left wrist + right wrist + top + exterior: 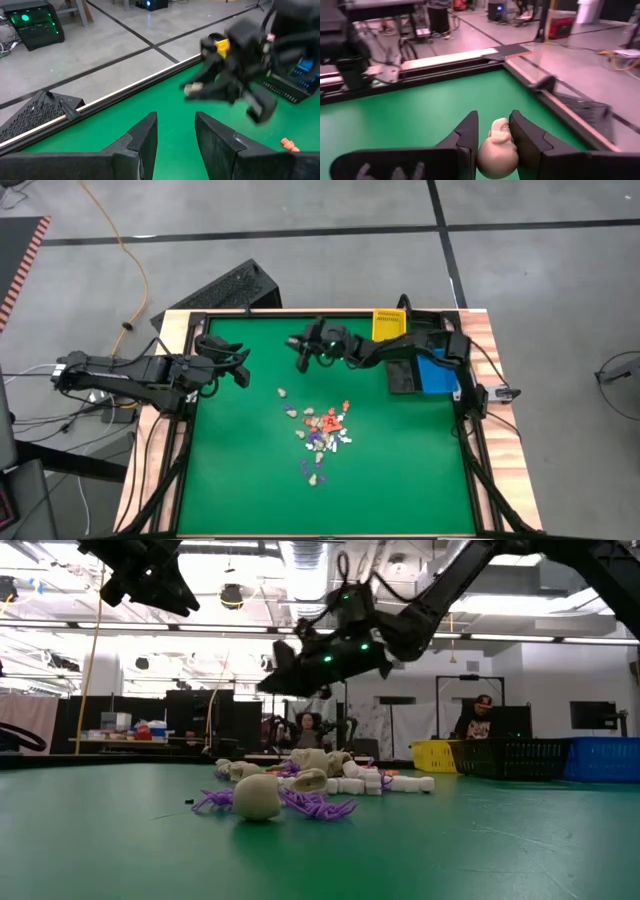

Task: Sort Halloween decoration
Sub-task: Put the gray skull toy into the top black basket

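The right gripper (492,137) is clenched on a cream-white trinket (497,150) (skull-like, it seems), held in the air above the green table (400,470), well apart from the heap of Halloween decoration (322,435) at the table's middle. The left gripper (175,132) hovers near the table's left edge, fingers parted and holding nothing

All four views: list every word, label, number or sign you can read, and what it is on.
None can be read.
The yellow bin, blue bin and black bin show no lettering.
The cream trinket in the right gripper is unmarked.
The room behind the table in the low view shows no readable signs.
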Controlling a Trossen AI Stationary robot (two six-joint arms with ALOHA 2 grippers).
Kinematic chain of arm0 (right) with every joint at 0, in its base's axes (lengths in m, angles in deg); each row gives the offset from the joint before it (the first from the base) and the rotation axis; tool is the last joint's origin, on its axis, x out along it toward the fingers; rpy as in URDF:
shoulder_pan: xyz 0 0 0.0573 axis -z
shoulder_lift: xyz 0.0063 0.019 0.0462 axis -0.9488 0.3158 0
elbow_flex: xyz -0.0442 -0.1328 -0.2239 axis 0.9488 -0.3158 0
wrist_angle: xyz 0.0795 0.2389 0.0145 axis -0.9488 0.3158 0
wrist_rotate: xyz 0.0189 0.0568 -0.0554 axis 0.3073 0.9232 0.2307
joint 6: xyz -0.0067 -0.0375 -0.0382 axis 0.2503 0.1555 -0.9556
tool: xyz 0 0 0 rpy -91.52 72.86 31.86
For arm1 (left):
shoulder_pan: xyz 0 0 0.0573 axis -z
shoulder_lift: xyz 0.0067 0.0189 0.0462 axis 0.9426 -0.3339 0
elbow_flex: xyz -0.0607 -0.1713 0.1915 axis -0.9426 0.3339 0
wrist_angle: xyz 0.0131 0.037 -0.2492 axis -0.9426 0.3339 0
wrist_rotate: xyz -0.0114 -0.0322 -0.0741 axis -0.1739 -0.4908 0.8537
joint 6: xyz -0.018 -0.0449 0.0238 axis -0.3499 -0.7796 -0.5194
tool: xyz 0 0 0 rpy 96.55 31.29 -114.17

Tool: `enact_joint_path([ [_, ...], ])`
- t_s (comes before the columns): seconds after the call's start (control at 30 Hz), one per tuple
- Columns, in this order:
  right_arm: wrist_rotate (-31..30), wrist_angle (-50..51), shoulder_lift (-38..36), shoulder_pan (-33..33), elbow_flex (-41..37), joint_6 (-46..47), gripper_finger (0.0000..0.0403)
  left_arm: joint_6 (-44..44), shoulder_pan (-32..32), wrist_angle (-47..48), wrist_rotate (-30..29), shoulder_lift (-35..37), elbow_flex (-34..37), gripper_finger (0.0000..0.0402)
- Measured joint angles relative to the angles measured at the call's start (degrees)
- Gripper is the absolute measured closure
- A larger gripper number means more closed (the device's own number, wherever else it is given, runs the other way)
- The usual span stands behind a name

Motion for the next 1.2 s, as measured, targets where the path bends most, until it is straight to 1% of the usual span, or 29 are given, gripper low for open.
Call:
enact_joint_path([
  [0.2,-4.84,-0.4,-9.01,3.98,-9.35,-0.73,0.0294,-0.73,-0.02,1.02,0.79,-0.01,0.0,0.028],
  [0.47,-18.59,-0.56,-23.36,7.43,-23.25,-2.06,0.0294,-0.82,-0.02,0.85,0.76,0.01,0.0,0.028],
  [0.63,-29.39,-0.53,-32.23,9.71,-32.65,1.24,0.0294,-0.83,-0.02,0.85,0.74,0.01,0.0,0.028],
  [0.77,-37.51,-0.09,-37.66,10.96,-38.72,3.44,0.0294,-0.83,-0.02,0.85,0.7,0.0,0.0,0.028],
  [0.97,-49.66,4.9,-43.0,11.95,-43.11,9.11,0.0294,-0.83,-0.02,0.85,0.55,-0.01,0.0,0.028],
  [1.07,-55.3,11.02,-43.79,11.98,-43.24,13.02,0.0294,-0.83,-0.02,0.85,0.55,0.01,0.0,0.028],
  [1.13,-57.68,15.05,-43.87,12.19,-43.24,16.82,0.0294,-0.82,-0.02,0.83,0.55,0.0,0.0,0.028],
  [1.2,-57.97,18.54,-43.32,12.9,-43.24,20.74,0.0294,-0.81,-0.02,0.83,0.55,-0.01,0.0,0.028],
])
